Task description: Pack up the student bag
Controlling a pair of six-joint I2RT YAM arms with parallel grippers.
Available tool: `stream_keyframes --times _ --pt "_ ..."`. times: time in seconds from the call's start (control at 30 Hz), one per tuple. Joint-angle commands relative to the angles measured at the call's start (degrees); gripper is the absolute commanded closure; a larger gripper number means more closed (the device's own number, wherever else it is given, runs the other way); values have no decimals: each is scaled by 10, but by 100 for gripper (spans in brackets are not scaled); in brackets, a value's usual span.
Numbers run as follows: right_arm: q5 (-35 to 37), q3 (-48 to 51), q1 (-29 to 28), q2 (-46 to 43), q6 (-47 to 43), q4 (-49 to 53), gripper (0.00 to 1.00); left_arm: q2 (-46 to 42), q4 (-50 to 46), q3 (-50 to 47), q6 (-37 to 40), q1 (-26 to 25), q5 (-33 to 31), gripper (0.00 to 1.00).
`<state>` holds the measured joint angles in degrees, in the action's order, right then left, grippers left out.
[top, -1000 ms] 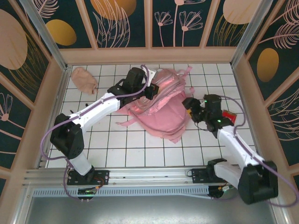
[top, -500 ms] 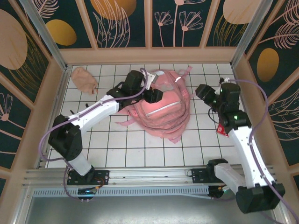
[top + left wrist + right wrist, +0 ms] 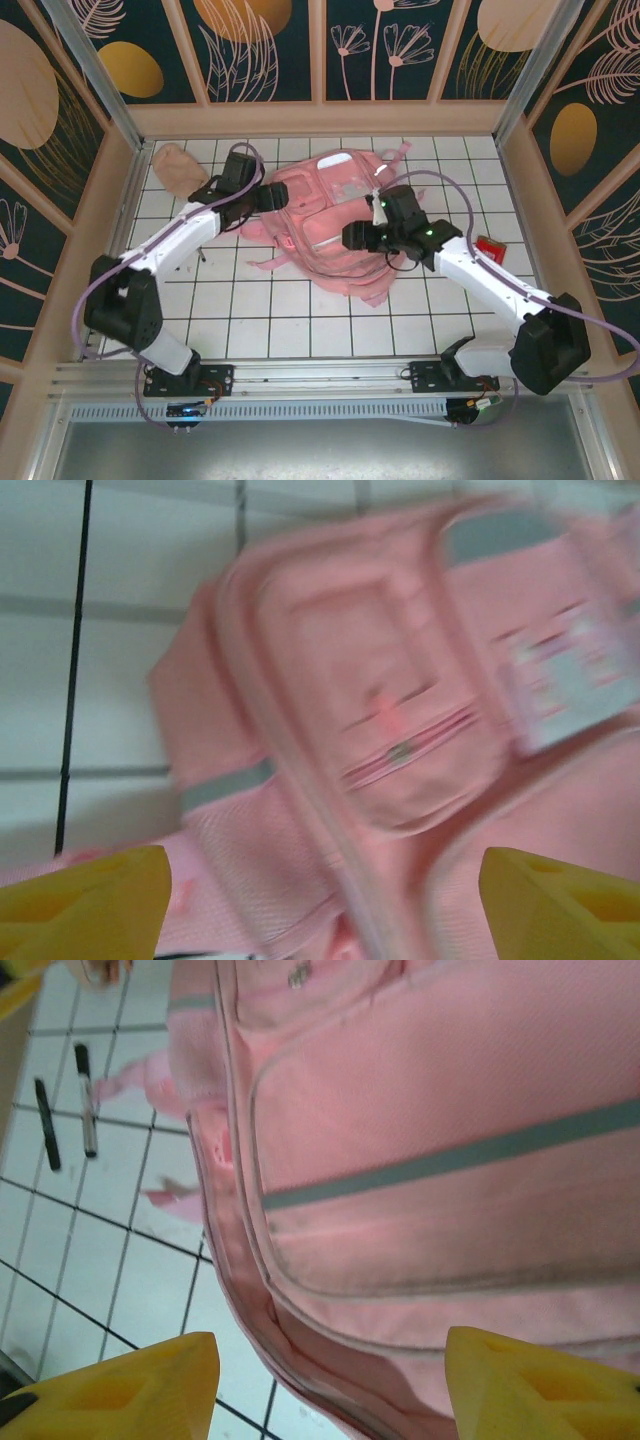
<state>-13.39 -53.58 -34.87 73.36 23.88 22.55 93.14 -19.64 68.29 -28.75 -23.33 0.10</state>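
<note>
Student bag [image 3: 335, 205] lies flat on tiled worktop [image 3: 260, 310], centre toward far side, straps [image 3: 272, 264] trailing near-left. Left jaws at bag's left edge, spread wide, fingertips [image 3: 85, 900] well apart, nothing between. Right jaws over bag's near-right part, likewise spread, fingertips [image 3: 120, 1385] apart above pink fabric, no grip seen. Peach pouch [image 3: 178, 168] in far-left corner. Two black markers [image 3: 45, 1125] on worktop left of bag.
</note>
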Motion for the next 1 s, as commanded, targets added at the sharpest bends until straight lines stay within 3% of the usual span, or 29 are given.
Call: stream_keyframes --times 0.0,0.1,0.17,0.33,0.47,0.57,0.67,0.77,0.87,0.97 --pt "27 31 -18 11 -3 -20 39 43 -4 -19 -38 2 39 18" --pt "28 50 -26 36 5 -38 39 104 25 -14 -43 1 35 22" --pt "32 57 -26 52 11 -53 39 136 29 -3 -41 1 31 30" --pt "95 35 6 114 3 -60 40 150 33 -9 -48 1 84 66" --pt "50 1 80 170 -35 -93 40 90 67 -62 -109 -5 146 97" --pt "46 -33 120 216 -76 -117 40 55 73 -85 -142 -26 176 100" --pt "15 -65 157 268 -105 -162 41 28 59 -85 -156 -62 166 100" --pt "-6 -120 175 301 -112 -146 39 13 78 -92 -195 -80 176 100" --pt "10 -127 176 261 -104 -130 38 1 108 -102 -250 -83 187 100" --pt "16 -55 174 157 -99 -162 37 -12 110 -97 -272 -85 170 100"
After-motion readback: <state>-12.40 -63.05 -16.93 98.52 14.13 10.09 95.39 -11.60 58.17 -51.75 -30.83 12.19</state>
